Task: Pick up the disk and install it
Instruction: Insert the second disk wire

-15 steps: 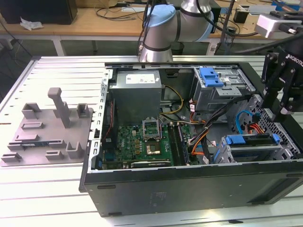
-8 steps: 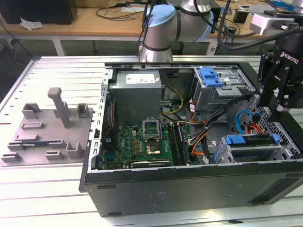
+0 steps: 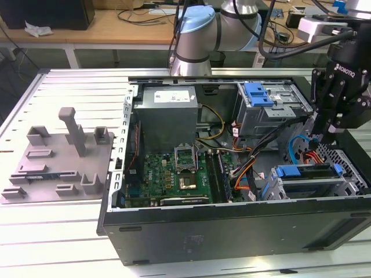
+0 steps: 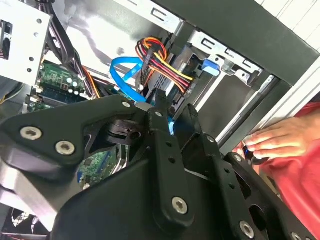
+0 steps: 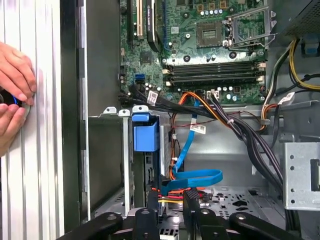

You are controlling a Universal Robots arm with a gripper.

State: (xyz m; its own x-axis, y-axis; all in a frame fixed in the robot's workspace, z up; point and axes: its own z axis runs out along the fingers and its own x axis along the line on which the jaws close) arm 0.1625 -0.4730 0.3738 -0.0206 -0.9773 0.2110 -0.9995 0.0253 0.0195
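My tool (image 3: pixel 320 141) hangs inside the open computer case (image 3: pixel 232 231), its fingers near together and gripping nothing, just above the disk (image 3: pixel 307 171), which sits in its blue carrier in the drive cage (image 3: pixel 301 188).

An open black computer case (image 3: pixel 232 231) shows a green motherboard (image 3: pixel 174 174), a grey power-supply box (image 3: pixel 168 113) (upper centre), and what looks like a grey fixture tray (image 3: pixel 55 168) at left.
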